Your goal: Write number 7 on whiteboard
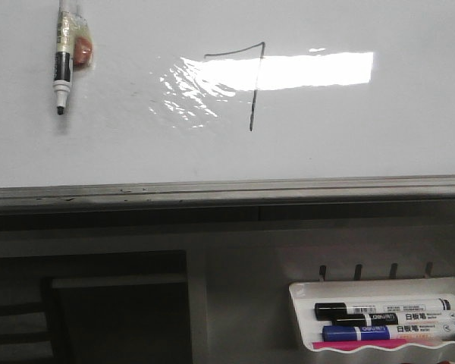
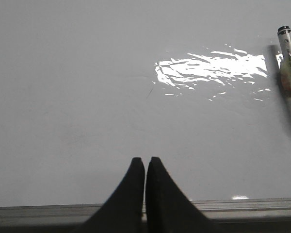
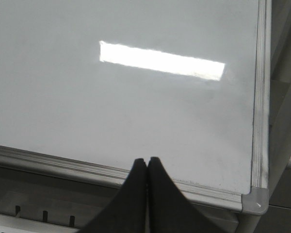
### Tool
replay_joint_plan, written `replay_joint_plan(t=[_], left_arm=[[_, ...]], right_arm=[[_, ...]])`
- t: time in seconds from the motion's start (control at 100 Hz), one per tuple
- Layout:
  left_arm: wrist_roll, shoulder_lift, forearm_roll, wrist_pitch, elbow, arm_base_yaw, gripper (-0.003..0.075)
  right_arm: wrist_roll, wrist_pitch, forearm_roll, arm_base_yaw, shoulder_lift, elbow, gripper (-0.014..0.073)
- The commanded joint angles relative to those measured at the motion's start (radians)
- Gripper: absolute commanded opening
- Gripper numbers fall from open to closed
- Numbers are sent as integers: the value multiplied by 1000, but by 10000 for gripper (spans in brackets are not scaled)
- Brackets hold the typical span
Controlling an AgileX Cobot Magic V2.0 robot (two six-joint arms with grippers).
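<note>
The thin black hand-drawn number 7 (image 1: 250, 83) sits finished on the glossy white whiteboard (image 1: 349, 136); both claws, left claw (image 2: 145, 165) and right claw (image 3: 147, 165), are closed and empty. A brush could smear seemingly fresh ink.

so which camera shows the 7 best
The front view: the whole 7 shows there, top stroke and long downstroke, on the whiteboard. The left wrist view catches only a faint short dark line that may be part of it. The right wrist view shows blank board.
</note>
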Motion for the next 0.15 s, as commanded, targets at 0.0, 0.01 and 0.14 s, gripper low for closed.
replay_joint_plan(t=[0.0,0.01,0.14], left_arm=[[-13,-31,-9,-72,35,2,-20],[-13,-31,-9,-72,35,2,-20],[-13,-31,-9,-72,35,2,-20]], right_arm=[[2,-89,-10,-4,-20,32,-64],[2,-89,-10,-4,-20,32,-64],[2,-89,-10,-4,-20,32,-64]])
